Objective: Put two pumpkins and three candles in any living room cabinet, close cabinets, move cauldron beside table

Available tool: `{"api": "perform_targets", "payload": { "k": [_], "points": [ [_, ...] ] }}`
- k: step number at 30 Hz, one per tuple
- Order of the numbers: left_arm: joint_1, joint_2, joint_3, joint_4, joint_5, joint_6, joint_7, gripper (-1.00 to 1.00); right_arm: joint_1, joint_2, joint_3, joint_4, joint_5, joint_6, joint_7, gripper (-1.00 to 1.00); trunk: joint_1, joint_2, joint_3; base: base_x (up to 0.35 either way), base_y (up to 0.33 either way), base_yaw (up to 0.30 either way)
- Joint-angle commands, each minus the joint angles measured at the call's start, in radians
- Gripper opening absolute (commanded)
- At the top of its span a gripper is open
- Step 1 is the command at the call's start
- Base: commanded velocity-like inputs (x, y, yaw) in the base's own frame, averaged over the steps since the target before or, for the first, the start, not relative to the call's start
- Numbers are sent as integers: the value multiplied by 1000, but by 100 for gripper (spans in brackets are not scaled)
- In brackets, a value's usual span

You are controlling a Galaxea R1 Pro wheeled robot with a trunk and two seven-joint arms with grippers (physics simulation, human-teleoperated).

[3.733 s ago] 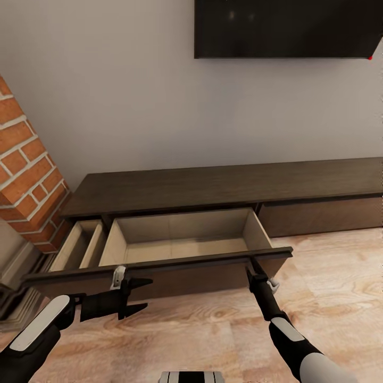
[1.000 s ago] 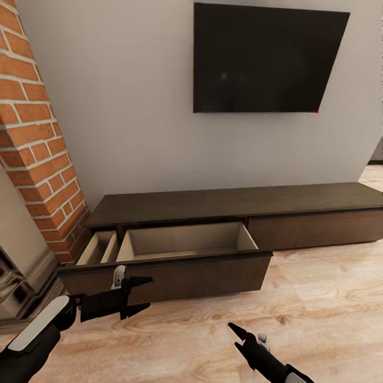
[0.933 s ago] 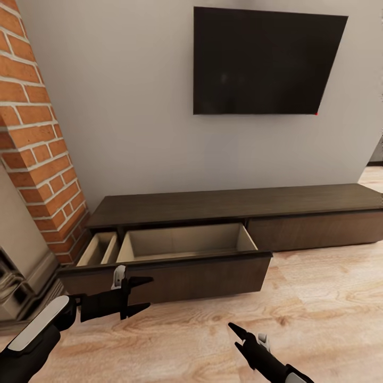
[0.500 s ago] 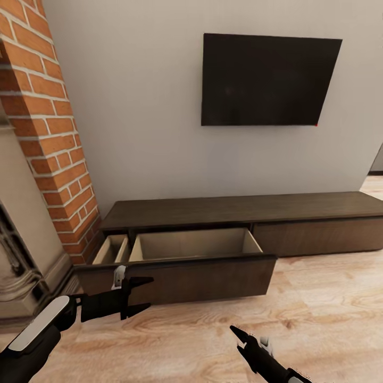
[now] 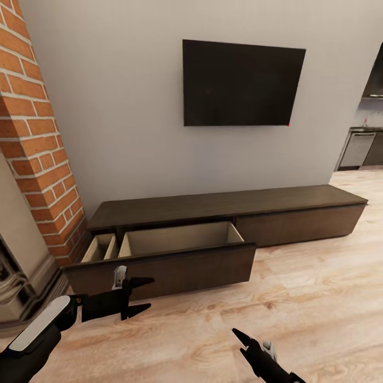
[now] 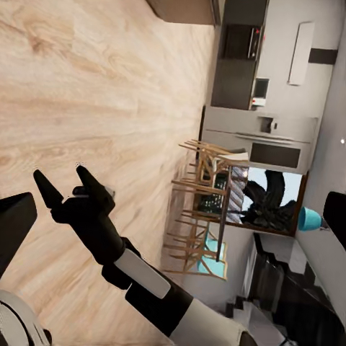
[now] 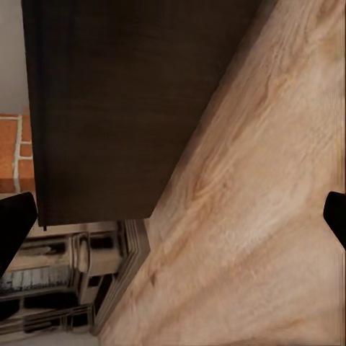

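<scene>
Cabinet [image 5: 223,205] at 12 o'clock with its drawer [image 5: 175,242] pulled out and bare now sits farther off as the view swings right, both the left claw [image 5: 139,296] and right claw [image 5: 239,340] spread and holding nothing, so candle fetching likely comes next.

The cabinet [image 5: 223,205] is lying long and low against the pale wall of the living room, on the light wood floor. It is dark brown. Its wide drawer [image 5: 175,252] at the left end is standing pulled out, showing a pale beige inside with a divider. The other fronts are staying shut.
</scene>
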Motion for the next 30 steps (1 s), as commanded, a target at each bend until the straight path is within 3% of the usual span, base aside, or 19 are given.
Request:
{"api": "perform_targets", "payload": {
  "k": [1,20,26,30],
  "points": [
    [0,1,-1,1,10,1,9,100,-2,0,6,3,-11,8,6,100,0,0,-1,-58,-7,-288],
    [0,1,0,5,7,1,11,100,-2,-1,6,5,-11,5,6,100,0,0,2,-192,-187,-290],
    [0,1,0,4,8,1,9,100,-2,-1,6,7,-11,3,6,100,0,0,5,-60,-151,-290],
    [0,1,0,-1,8,1,9,100,-2,-15,6,7,-11,2,6,100,0,0,6,-36,-17,-290]
  ]
}}
